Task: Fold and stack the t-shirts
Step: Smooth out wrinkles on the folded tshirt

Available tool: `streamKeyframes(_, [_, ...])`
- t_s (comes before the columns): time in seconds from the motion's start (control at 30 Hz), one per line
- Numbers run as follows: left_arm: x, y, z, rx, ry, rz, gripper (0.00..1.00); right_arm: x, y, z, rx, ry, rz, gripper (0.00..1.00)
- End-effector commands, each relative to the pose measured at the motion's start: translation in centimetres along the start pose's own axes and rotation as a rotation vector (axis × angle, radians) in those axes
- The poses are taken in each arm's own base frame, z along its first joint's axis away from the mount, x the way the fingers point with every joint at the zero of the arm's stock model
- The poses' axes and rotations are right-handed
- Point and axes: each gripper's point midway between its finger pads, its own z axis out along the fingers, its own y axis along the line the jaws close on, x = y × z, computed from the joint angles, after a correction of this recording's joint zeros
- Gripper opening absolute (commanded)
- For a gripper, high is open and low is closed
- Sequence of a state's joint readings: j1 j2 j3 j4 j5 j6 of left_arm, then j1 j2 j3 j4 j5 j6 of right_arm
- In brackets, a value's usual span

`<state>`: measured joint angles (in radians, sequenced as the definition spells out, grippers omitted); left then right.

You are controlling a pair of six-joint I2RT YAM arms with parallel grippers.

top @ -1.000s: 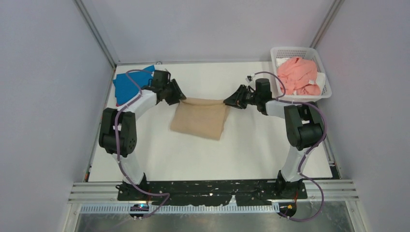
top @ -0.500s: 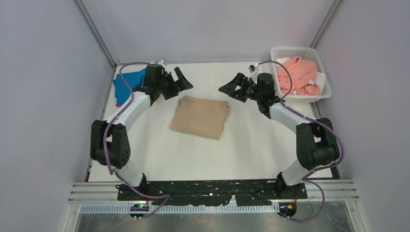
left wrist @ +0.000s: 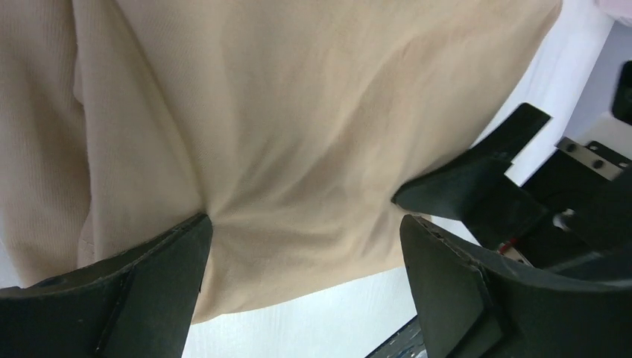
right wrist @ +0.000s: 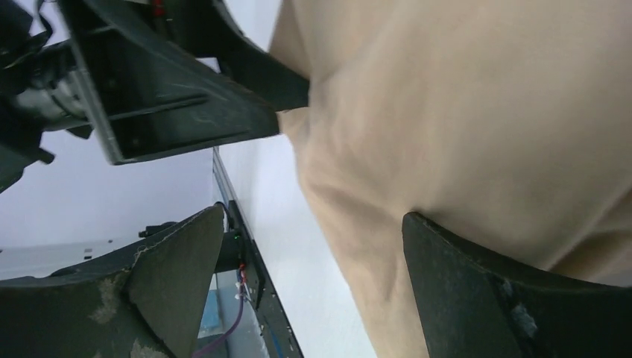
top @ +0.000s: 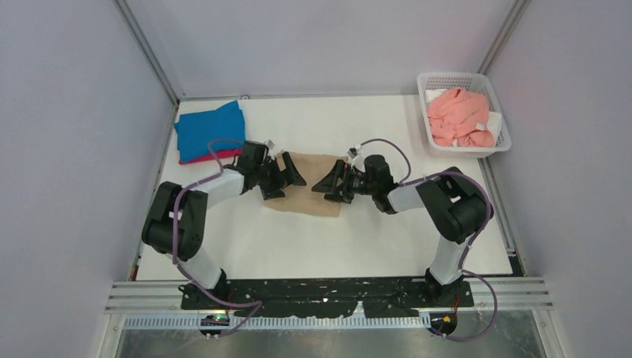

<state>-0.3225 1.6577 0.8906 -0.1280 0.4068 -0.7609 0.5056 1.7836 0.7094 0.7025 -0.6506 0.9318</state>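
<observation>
The tan-beige t-shirt (top: 311, 168) lies folded mid-table. My left gripper (top: 287, 183) is open and low over its left part; my right gripper (top: 328, 181) is open over its right part, and the two face each other. In the left wrist view the left gripper (left wrist: 302, 231) straddles the tan cloth (left wrist: 298, 112) near its edge, one finger (left wrist: 171, 261) denting it. In the right wrist view the right gripper (right wrist: 313, 224) has one finger (right wrist: 477, 283) on the tan cloth (right wrist: 484, 112). A blue t-shirt (top: 211, 128) lies folded on a magenta-red one (top: 203, 158) at the far left. A salmon pink t-shirt (top: 460, 115) is bunched in the basket.
The white mesh basket (top: 449, 77) stands at the far right corner. The stack of folded shirts sits close to the left wall. The black base rail (top: 328, 292) runs along the near edge of the table.
Both grippers let go of the tan shirt's far edge, opened wide, lifted, then dropped toward its near part and closer together. The left arm no longer covers the blue shirt.
</observation>
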Motion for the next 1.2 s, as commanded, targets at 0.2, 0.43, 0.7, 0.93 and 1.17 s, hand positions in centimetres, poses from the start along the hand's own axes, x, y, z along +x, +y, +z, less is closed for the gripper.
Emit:
streamKeyframes(0.2, [2.0,3.9,-0.2,-0.096,-0.027,-0.032,1.00,-1.2,-5.9,-2.9,0.125,-0.097,0.029,0.95])
streamKeyframes(0.43, [1.8,0.3,-6.2,-0.012,-0.179,0.060,1.00,-2.3,-4.1,-7.0,0.190,-0.117,-0.083,0.95])
streamKeyframes(0.7, [-2.9,-0.9,-13.6,-0.111,-0.501,0.166,1.00,-7.0,1.8,-12.3,0.337,-0.288,-0.316,0.95])
streamKeyframes(0.93, [-7.4,-6.0,-10.2,-0.002,-0.394,0.234,1.00,-9.6,7.4,-7.5,0.091,-0.270,-0.313,0.95])
streamKeyframes(1.17, [-11.4,-4.9,-4.4,-0.026,-0.315,0.190,1.00,-12.2,5.1,0.6,0.011,-0.182,-0.206,0.95])
